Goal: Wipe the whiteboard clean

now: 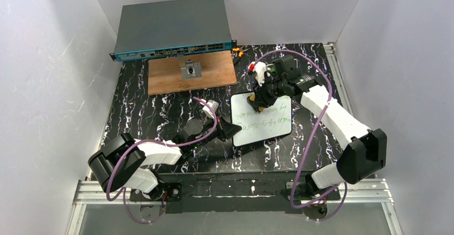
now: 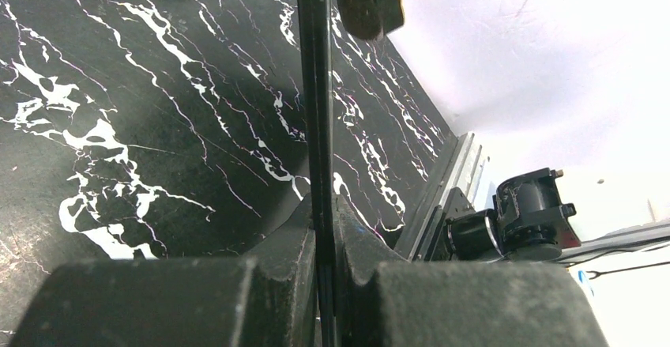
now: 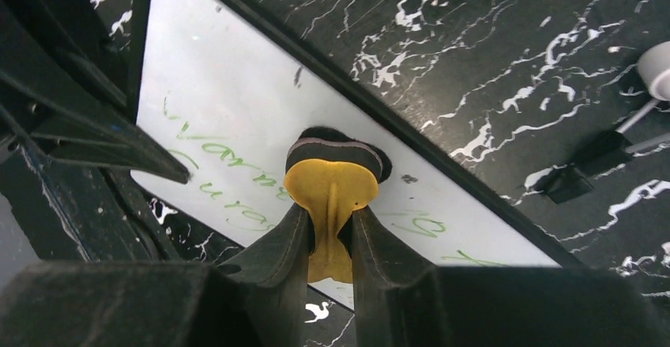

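Whiteboard [image 1: 267, 128] is held up above the desk [image 1: 160, 112] by your left jaws, just in front of the brown wooden board [image 1: 160, 80], off its right front corner and not touching it. You have green handwriting [image 3: 229, 153] across most of the white face.

Left jaws: fully closed on the whiteboard's thin dark rim [image 2: 314, 86], on its left edge, toward the end away from the wooden board. In the left wrist view you see the rim edge-on, running straight up from between the fingers [image 2: 284, 244].

Right jaws: closed partway, pinching a yellow eraser [image 3: 332, 185]. Its dark felt pad [image 3: 332, 148] sits down on the whiteboard at the end nearest the wooden board, close to the rim, right on the green lines.

On your desk: a small metal block [image 1: 191, 70] on the middle of the wooden board, a grey rack unit [image 1: 171, 26] directly behind the wooden board, and orange-handled tools [image 1: 239, 50] just beyond its right rear corner.
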{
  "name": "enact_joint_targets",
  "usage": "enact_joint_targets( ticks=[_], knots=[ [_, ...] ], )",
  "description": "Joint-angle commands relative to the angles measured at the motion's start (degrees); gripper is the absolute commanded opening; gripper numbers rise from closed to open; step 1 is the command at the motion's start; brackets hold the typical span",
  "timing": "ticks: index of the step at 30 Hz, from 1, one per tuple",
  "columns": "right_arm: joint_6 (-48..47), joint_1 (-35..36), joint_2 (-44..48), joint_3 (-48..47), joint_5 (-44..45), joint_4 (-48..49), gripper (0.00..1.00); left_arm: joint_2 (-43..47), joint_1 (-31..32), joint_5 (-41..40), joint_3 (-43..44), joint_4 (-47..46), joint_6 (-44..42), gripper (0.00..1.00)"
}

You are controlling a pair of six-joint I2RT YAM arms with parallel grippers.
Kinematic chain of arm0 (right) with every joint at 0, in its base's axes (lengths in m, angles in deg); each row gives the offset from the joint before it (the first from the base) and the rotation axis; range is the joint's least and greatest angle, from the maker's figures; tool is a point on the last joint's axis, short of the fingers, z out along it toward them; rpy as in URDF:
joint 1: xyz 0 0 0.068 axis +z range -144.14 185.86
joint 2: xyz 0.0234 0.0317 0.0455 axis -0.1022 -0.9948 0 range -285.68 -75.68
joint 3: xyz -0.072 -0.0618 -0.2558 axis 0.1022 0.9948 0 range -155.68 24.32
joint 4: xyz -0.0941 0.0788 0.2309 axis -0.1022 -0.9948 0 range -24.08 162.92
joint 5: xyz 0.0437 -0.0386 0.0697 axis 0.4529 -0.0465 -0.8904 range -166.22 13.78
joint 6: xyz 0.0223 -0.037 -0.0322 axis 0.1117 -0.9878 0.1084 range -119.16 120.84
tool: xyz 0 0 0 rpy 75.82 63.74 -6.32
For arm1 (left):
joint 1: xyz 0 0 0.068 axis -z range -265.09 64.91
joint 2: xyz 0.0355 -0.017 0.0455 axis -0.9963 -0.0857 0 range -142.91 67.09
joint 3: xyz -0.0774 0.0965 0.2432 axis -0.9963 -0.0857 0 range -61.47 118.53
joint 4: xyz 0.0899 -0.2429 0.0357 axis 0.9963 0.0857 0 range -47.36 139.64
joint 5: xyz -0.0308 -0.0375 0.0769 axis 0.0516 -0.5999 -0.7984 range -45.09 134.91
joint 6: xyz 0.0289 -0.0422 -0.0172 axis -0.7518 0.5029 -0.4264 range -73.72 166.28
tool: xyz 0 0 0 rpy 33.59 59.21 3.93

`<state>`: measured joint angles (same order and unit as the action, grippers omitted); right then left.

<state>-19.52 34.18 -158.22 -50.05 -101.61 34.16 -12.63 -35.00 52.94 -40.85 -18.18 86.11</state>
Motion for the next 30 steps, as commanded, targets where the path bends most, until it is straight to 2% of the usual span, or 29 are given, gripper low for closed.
enact_joint_targets(
  ticks=[1,6,14,16,19,22,26,30],
  knots=[
    [5.56,0.45,-1.45,-7.15,2.96,3.14,0.01,-0.21,1.11,4.7,2.22,0.76,-2.82,0.0],
    [4.28,6.26,-5.26,-14.59,4.4,-1.85,0.01,0.05,1.07,4.87,2.96,1.76,-2.91,0.0],
    [2.17,11.74,-5.11,-11.26,5.39,-1.2,0.01,1.37,1.08,4.03,2.17,2.42,-3.28,0.0],
    [2.93,11.76,-4.72,-9.67,9.22,1.07,0.01,1.24,1.03,4.11,2.22,2.09,-3.17,0.0],
    [4.79,11.0,-3.63,-5.89,20.42,6.12,0.01,1.68,1.1,4.05,1.87,2.06,-3.06,0.0],
    [5.73,8.9,-1.59,-1.88,24.99,9.82,0.01,2.79,1.08,3.56,1.24,2.43,-3.26,0.0],
    [5.06,6.23,1.39,1.44,24.62,11.28,0.01,3.58,1.09,3.13,1.0,2.69,-3.57,0.0],
    [-0.34,5.09,2.94,3.7,15.16,8.05,0.01,3.14,1.01,3.46,0.99,2.2,-3.4,0.0]
  ],
)
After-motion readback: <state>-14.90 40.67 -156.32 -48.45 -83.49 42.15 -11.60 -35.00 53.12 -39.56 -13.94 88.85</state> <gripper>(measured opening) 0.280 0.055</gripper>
